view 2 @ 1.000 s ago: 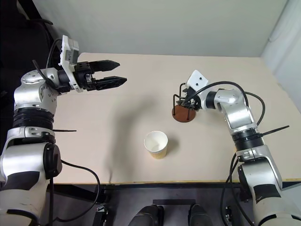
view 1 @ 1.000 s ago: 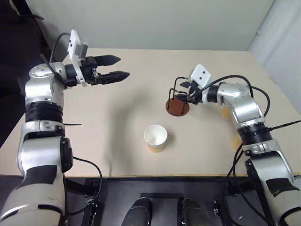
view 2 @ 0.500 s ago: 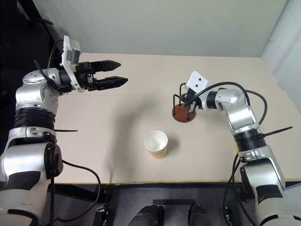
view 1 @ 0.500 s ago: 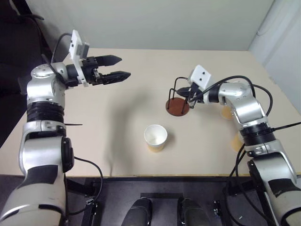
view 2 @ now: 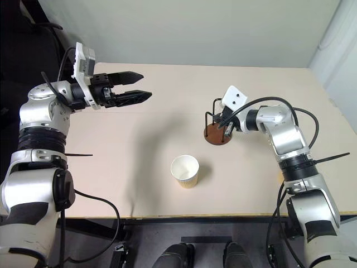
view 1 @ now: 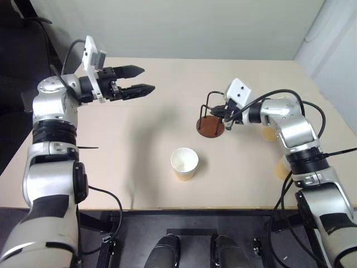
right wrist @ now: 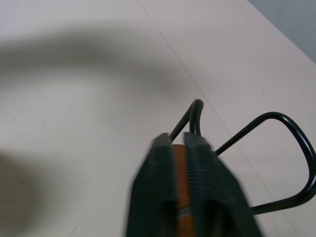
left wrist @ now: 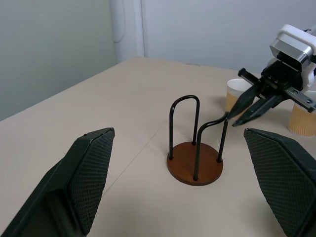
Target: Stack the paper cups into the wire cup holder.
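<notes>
The right hand [view 1: 223, 113] pinches a wire loop of the cup holder [view 1: 211, 124] mid-bench [view 1: 139, 145], fingers nearly together. The left hand [view 1: 146, 79] hangs open, well apart. One paper cup [view 1: 184, 162] stands nearer the front edge.

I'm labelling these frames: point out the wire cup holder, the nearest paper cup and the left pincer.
wire cup holder [left wrist: 194, 169]: left wrist view, disc base.
paper cup [view 1: 184, 160]: left eye view, white inside.
left pincer [view 1: 140, 79]: left eye view, between fingertips.

the wire cup holder [left wrist: 195, 160] is showing thin glossy black metal loops on a smooth reddish-brown wooden disc; the paper cups [view 1: 184, 163] are looking matt, the table [view 1: 139, 156] a smooth, matt beige.
</notes>
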